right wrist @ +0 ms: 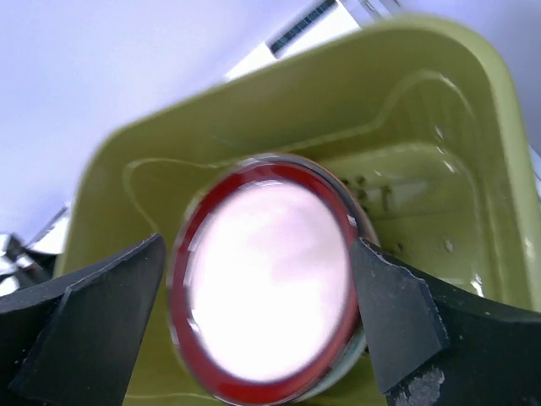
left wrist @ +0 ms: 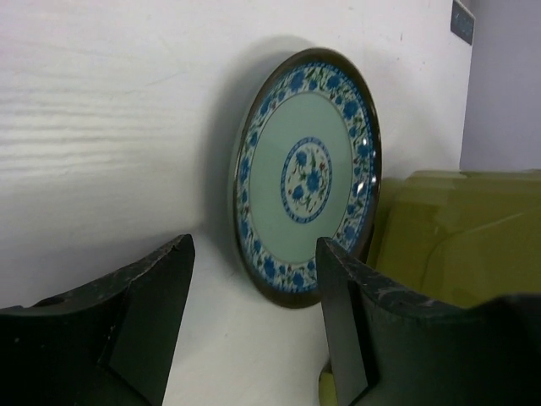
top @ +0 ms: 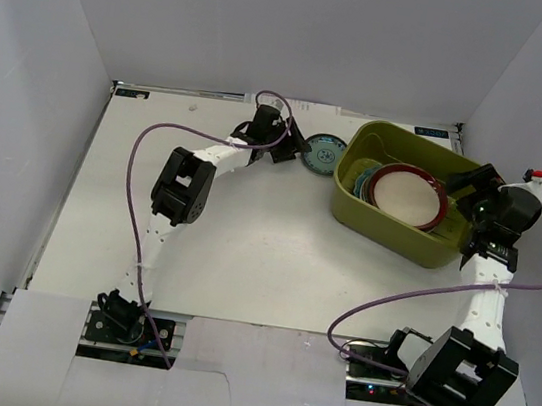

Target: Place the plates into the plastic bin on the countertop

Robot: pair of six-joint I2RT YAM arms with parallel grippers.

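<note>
The olive-green plastic bin (top: 426, 247) stands at the back right of the white countertop (top: 246, 240). In it a dark red-rimmed cream plate (top: 409, 195) lies on top of other plates, with a teal edge (top: 364, 181) showing beneath. My right gripper (top: 463, 187) is open over the bin's right side; in the right wrist view the red-rimmed plate (right wrist: 266, 279) shows blurred between my open fingers (right wrist: 110, 313), apart from them. A small teal plate with blue flowers (top: 323, 153) lies on the countertop just left of the bin. My left gripper (top: 292, 148) is open and empty right beside it; the plate (left wrist: 308, 173) shows just ahead of the fingers.
White walls close in the countertop on the left, back and right. The bin's wall (left wrist: 456, 245) is just to the right of the small plate in the left wrist view. Purple cables loop over both arms.
</note>
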